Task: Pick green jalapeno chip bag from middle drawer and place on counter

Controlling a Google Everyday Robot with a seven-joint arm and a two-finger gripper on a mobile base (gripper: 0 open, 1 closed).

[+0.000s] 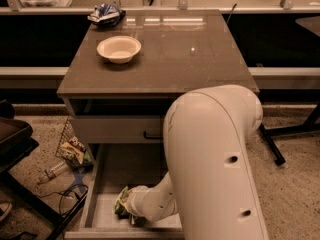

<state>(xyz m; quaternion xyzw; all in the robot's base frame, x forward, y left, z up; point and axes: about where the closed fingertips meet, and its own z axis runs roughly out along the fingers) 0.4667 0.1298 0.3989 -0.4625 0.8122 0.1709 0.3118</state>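
The middle drawer (102, 204) is pulled out below the counter (165, 59), its grey floor showing. The green jalapeno chip bag (121, 203) lies at the drawer's front, mostly covered by my arm. My gripper (131, 208) reaches down into the drawer and sits right at the bag, touching it. Only a green and yellowish edge of the bag shows to the left of the gripper. My large white arm (215, 159) hides the right half of the drawer.
A white bowl (119, 48) stands on the counter's left side. A blue-and-white snack bag (104, 13) lies at its back left corner. A grey drawer front with a black handle (152, 134) sits above. Litter and a bottle (65, 159) lie on the floor at left.
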